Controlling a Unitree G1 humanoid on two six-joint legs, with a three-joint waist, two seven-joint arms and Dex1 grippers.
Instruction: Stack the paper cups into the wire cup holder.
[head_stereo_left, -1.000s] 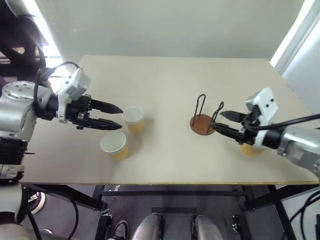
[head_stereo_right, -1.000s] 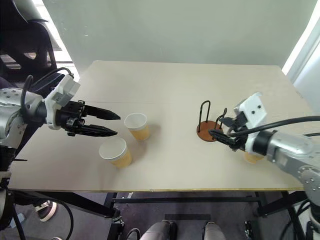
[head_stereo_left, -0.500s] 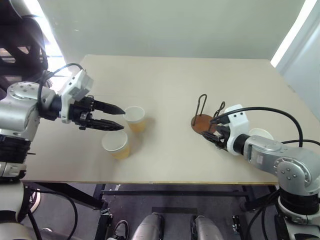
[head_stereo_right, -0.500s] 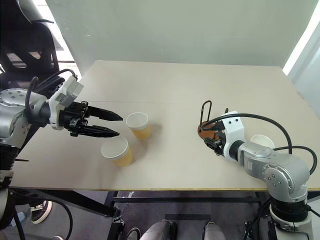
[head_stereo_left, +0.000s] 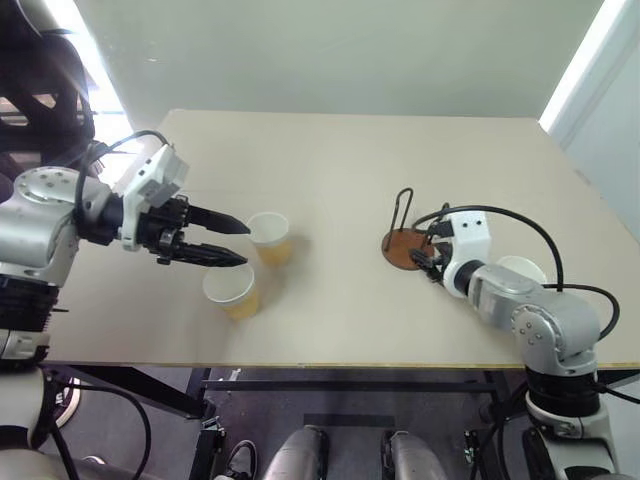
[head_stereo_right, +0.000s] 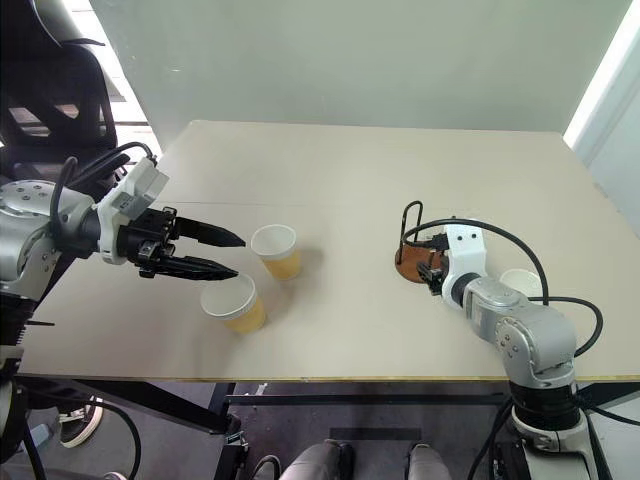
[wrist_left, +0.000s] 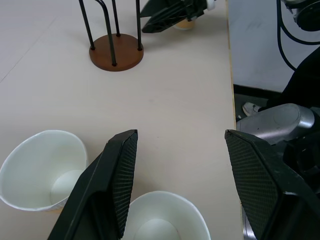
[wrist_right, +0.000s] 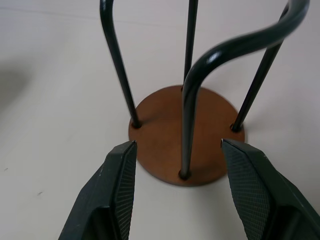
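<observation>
Two yellow-tan paper cups stand upright at the table's left: one (head_stereo_left: 267, 238) farther back, one (head_stereo_left: 230, 290) nearer the front edge. My left gripper (head_stereo_left: 240, 245) hovers open just left of them, its fingers (wrist_left: 117, 175) apart above both cups (wrist_left: 42, 170). A third cup (head_stereo_left: 520, 268) stands at the right, partly behind my right arm. The wire cup holder (head_stereo_left: 405, 245), with a reddish-brown base (wrist_right: 182, 135) and black wire loops, stands empty right of centre. My right gripper (wrist_right: 177, 145) is open at the holder's near side, with one wire loop between its fingers.
The tan table (head_stereo_left: 350, 160) stretches far behind the cups and holder. Its front edge (head_stereo_left: 330, 365) runs close to the nearer left cup. Black cables trail from both wrists.
My right arm has swung in, and its gripper has moved forward and down to the holder's base, uncovering the right cup. The left gripper and both left cups stayed put.
</observation>
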